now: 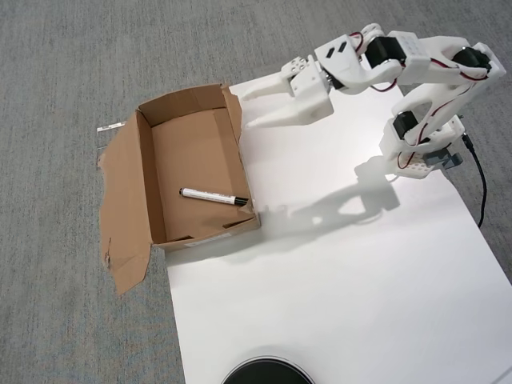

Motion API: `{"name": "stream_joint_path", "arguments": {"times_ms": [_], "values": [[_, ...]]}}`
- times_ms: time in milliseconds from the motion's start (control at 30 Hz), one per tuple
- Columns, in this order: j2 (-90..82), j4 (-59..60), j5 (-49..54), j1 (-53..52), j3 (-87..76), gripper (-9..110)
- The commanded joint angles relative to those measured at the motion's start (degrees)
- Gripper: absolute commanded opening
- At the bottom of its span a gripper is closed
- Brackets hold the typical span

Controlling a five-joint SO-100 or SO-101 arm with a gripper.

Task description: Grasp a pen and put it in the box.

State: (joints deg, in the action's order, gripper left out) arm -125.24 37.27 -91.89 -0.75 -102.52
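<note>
Inside the single shallow brown cardboard box (pixel 194 160) with ragged flaps lies one slim white pen (pixel 214 196) with a black cap, flat on the floor near the right wall. The white two-finger gripper (pixel 244 109) hangs empty, fingers apart, apparently just beyond the box's right rim.

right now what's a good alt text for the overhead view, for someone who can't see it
A white pen with a black cap lies inside an open brown cardboard box at the left edge of a white table on grey carpet. The white robot arm's gripper hangs open and empty just right of the box's far corner.
</note>
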Motion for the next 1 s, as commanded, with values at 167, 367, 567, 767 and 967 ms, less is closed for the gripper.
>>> {"name": "stream_joint_path", "arguments": {"times_ms": [167,367,567,767,967], "values": [[-18.19,-0.53,8.92,0.40,-19.38,21],[-25.49,-0.53,15.86,0.75,-28.08,21],[-29.97,-0.53,21.40,0.75,-34.67,21],[-32.96,-0.53,25.18,0.75,-40.30,21],[-34.72,-0.53,23.16,0.75,-44.43,21]]}}
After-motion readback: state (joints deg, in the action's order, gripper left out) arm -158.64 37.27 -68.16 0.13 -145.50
